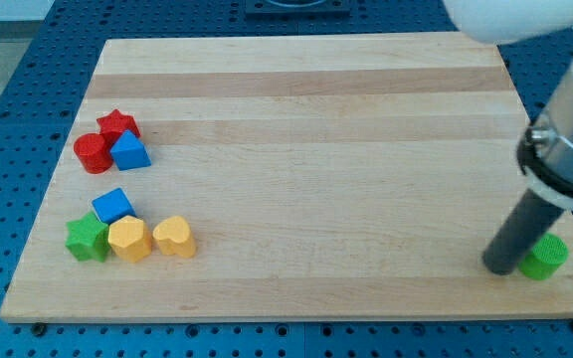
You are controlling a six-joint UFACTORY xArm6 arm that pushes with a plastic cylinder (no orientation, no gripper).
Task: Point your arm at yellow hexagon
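Note:
The yellow hexagon [129, 240] lies at the view's lower left on the wooden board [306, 119], between a green star [88, 239] on its left and a yellow heart [175, 237] on its right. A blue cube [113, 205] sits just above them. My tip [500, 267] rests on the board at the view's lower right, far from the yellow hexagon and touching or nearly touching a green cylinder [544, 257] on its right.
A red star [117, 124], a red cylinder [93, 152] and a blue triangular block [129, 151] cluster at the view's upper left. The arm's white and dark body [565, 119] fills the upper right. A blue perforated table surrounds the board.

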